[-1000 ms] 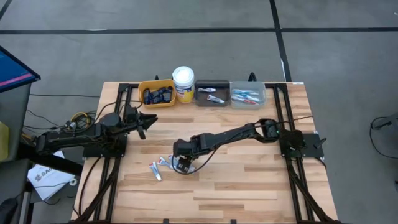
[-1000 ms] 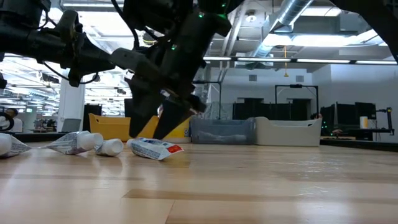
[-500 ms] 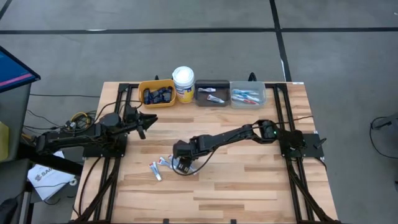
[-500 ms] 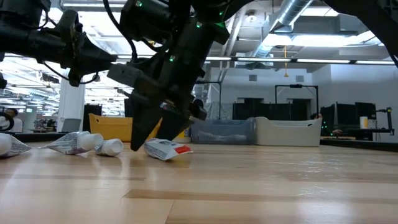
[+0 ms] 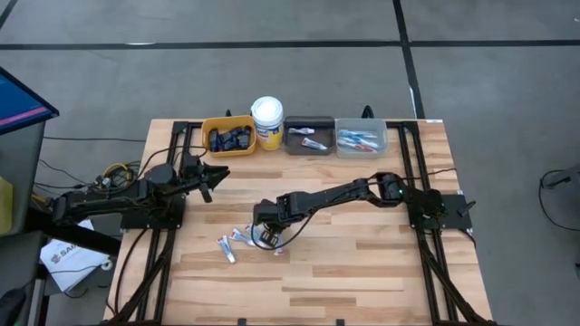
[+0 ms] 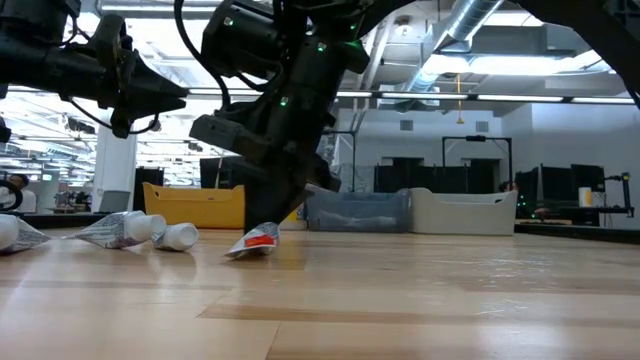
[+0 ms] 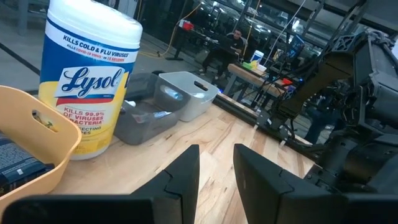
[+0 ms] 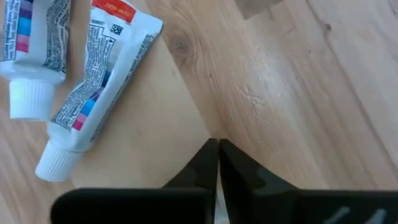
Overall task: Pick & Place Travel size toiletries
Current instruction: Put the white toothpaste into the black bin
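A small white tube [image 6: 255, 241] with a red mark tilts under my right gripper [image 5: 265, 237], which points steeply down at the table's middle and is shut on it. Two more white tubes [image 8: 93, 93] [image 8: 25, 56] lie flat on the wood just left of it. My left gripper [image 5: 217, 174] hovers level near the yellow bin [image 5: 228, 136], open with nothing between its fingers [image 7: 183, 180]. My right gripper pinches the white tube's raised end [image 6: 276, 227] between its two fingers, coming from above and slanting toward the table's left. The fingers hide the place of contact in the wrist view. The tube tilts down from the fingers, its lower end [image 6: 233, 253] at the tabletop.
Along the far edge stand the yellow bin with dark navy tubes, a white-lidded yellow tub [image 5: 267, 120], a dark bin [image 5: 308, 138] and a grey bin [image 5: 362, 138] with toiletries in them. Bare wood lies near and right of my right gripper.
My right gripper has shut on the white tube that lay flat between its open fingers. The tube has turned and tipped: one end now stands raised at the fingers, and the other stays down at the table.
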